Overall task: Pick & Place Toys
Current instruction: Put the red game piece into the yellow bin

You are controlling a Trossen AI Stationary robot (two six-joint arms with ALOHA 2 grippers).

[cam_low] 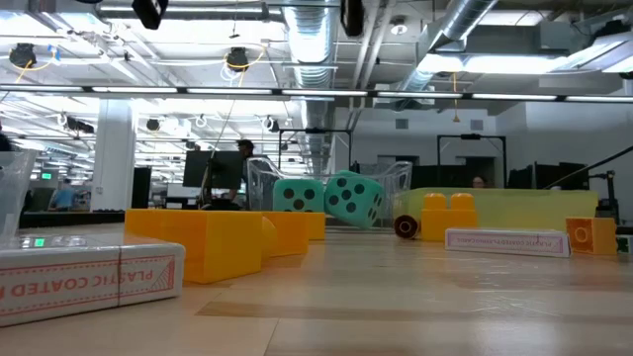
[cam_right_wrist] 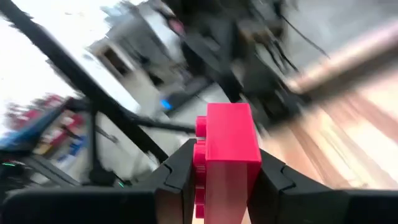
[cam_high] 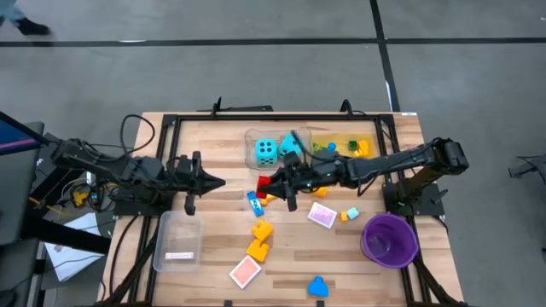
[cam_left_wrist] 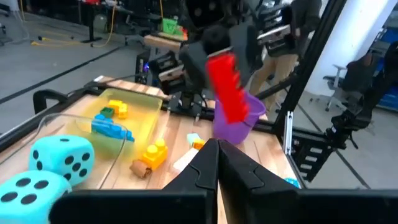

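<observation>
My right gripper (cam_high: pixel 273 181) reaches in from the table's right to its middle, shut on a red brick (cam_high: pixel 263 181), seen close up in the right wrist view as the red brick (cam_right_wrist: pixel 227 149). My left gripper (cam_high: pixel 220 182) hangs shut and empty above the table's left half, pointing at that brick (cam_left_wrist: pixel 227 87). Two turquoise dice (cam_high: pixel 267 151) (cam_high: pixel 290 145) lie in a clear tray at the far middle. Loose yellow and blue bricks (cam_high: pixel 258 230) and pink tiles (cam_high: pixel 322 215) lie flat on the wood. My right gripper pinches the red brick between its two fingers (cam_right_wrist: pixel 177 171), one finger on the studded side (cam_right_wrist: pixel 200 155) and the other on the opposite side. The fingers come in about level from the table's right. The brick sticks out past the fingertips, lifted clear of the table.
A purple bowl (cam_high: pixel 390 239) stands near the right front. A clear tray (cam_high: pixel 177 240) lies at the left front under my left arm. A yellow tray (cam_high: pixel 341 145) with several small bricks sits at the far right. A black frame (cam_high: pixel 171 128) borders the table.
</observation>
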